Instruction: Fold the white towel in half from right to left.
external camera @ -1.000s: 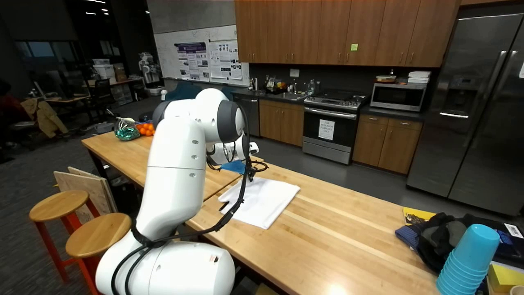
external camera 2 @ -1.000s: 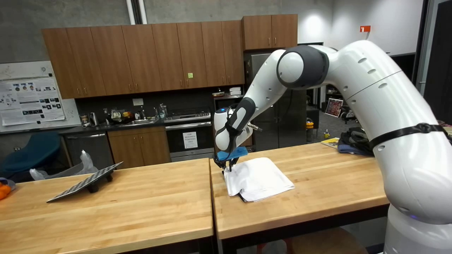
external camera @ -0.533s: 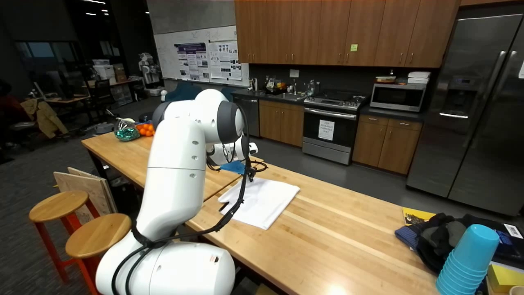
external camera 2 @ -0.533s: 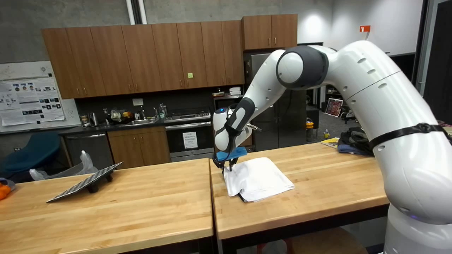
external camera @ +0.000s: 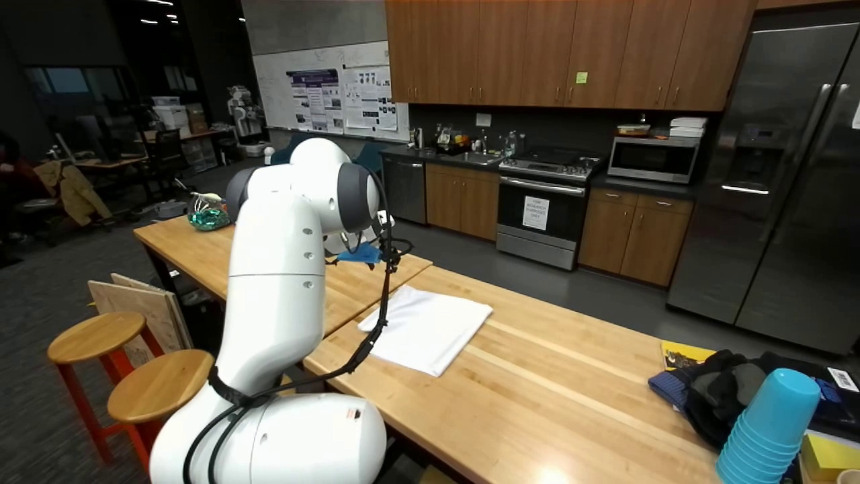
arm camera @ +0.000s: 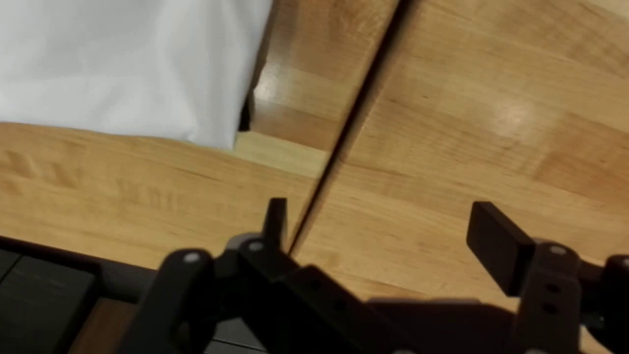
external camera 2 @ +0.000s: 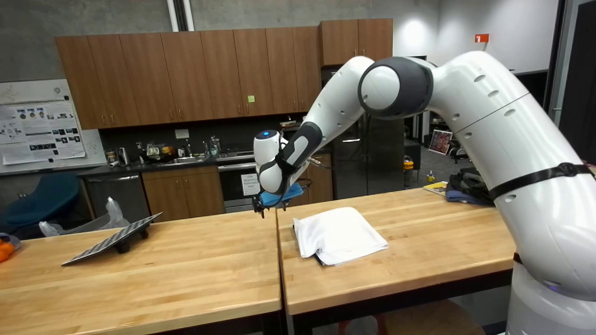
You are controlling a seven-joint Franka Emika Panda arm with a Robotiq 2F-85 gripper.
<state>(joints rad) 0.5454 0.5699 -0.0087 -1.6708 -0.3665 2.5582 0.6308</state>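
The white towel (external camera 2: 342,237) lies folded over itself on the wooden table in both exterior views, its near left corner slightly rumpled. A dark edge peeks from under it there. In the wrist view the towel (arm camera: 123,64) fills the upper left, one corner pointing down toward the seam. My gripper (arm camera: 383,231) stands wide open, with bare wood behind the gap between its pads (arm camera: 501,250). It hovers above the seam between the two tables, off to the left of the towel in an exterior view, touching nothing. A blue cover (external camera 2: 281,194) sits on the gripper's body.
Two wooden tables meet at a dark seam (arm camera: 344,132). A tilted dark panel (external camera 2: 111,239) rests on the left-hand table, near a plastic bag (external camera 2: 114,214). Stacked blue cups (external camera: 769,430) and dark clothing (external camera: 732,383) are at the far end.
The gripper has let go of the towel's corner, opened, risen and moved left away from it. The towel has stayed in place.
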